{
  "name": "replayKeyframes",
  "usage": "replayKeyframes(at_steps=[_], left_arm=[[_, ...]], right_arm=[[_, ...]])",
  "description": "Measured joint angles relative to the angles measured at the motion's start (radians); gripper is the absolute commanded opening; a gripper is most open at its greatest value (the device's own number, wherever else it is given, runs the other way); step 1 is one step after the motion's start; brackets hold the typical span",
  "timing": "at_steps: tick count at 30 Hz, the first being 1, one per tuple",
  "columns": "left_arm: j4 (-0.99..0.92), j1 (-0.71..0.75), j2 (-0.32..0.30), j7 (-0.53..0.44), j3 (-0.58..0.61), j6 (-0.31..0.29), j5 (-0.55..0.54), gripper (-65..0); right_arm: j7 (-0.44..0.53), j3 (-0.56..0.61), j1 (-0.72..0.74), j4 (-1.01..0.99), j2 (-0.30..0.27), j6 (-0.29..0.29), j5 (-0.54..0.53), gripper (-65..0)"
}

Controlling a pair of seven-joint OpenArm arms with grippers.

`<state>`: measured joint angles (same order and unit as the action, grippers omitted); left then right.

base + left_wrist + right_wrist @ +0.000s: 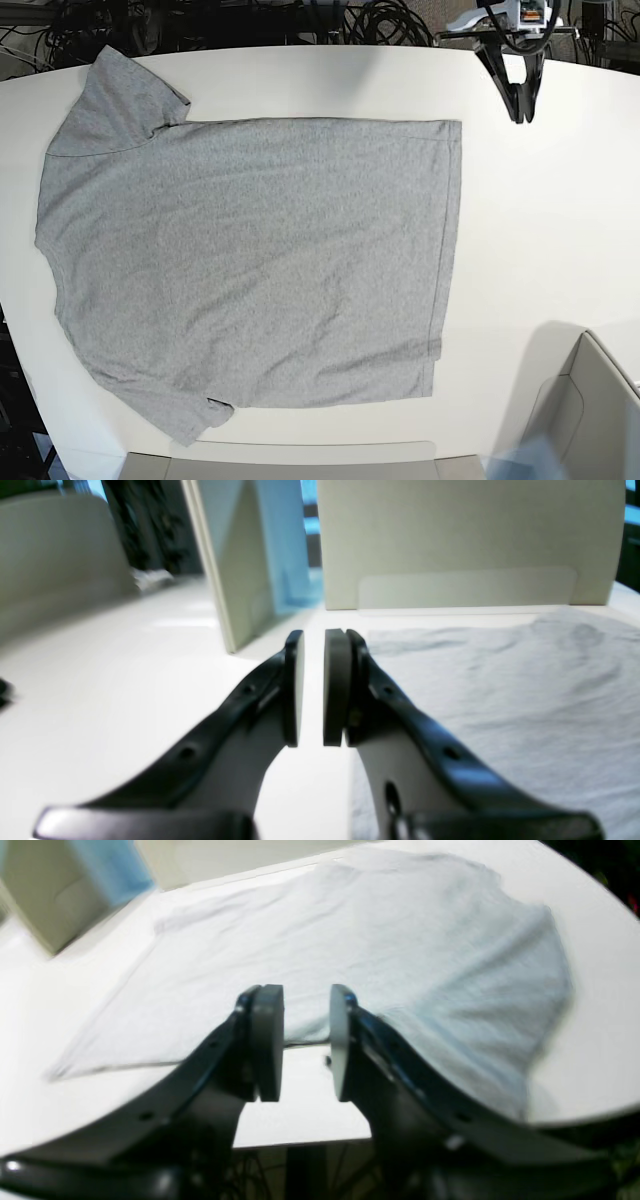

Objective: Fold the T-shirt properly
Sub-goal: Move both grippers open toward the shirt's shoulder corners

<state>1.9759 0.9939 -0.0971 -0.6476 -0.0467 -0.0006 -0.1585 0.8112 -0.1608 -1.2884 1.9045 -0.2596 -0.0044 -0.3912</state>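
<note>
We see the left gripper (pixel 310 687) with its two black fingers parted by a narrow gap, nothing between the flat pads (pixel 336 685), hovering over the bare white table (pixel 125 680) just beside the edge of the light heather-grey short-sleeved cotton T-shirt (pixel 500 680). In the base view that gripper (pixel 519 112) hangs near the table's far edge, apart from the shirt's hem corner. The right gripper (pixel 305 1042) stands with its jaws clearly apart and empty, above the table edge, with the shirt (pixel 350 945) spread beyond it. From the base view the T-shirt (pixel 260 260) lies flat and unfolded, plain side up, sleeves toward the left. Cream-coloured upright panels (pixel 465 535) stand behind the shirt.
</note>
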Motion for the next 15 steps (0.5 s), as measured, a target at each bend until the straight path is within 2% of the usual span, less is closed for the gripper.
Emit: replayKeyframes(at_steps=[3,6,9,12,15], left_arm=[[0.011,-0.034,0.000,0.108,0.000,0.001,-0.001,-56.4],[0.011,-0.063,-0.001,0.155,0.000,0.001,-0.003,-56.0],[0.011,-0.090,0.000,0.198,0.000,0.001,-0.003,-51.1],[0.011,-0.112,0.000,0.224,0.000,0.001,-0.003,-46.7],[0.010,-0.124,0.000,0.222,-0.017,0.001,-0.004,-45.6]], right_arm=[[-0.004,-0.001,0.009,0.002,0.000,0.006,-0.105,-46.6],[-0.111,0.000,0.014,0.005,-0.046,0.009,-0.180,-43.4],[-0.177,-0.004,0.026,0.004,-0.081,0.003,-0.288,-40.1],[-0.233,-0.005,0.043,0.004,-0.080,0.004,-0.320,-39.6],[-0.266,-0.016,0.067,0.004,-0.089,0.004,-0.328,-39.5]])
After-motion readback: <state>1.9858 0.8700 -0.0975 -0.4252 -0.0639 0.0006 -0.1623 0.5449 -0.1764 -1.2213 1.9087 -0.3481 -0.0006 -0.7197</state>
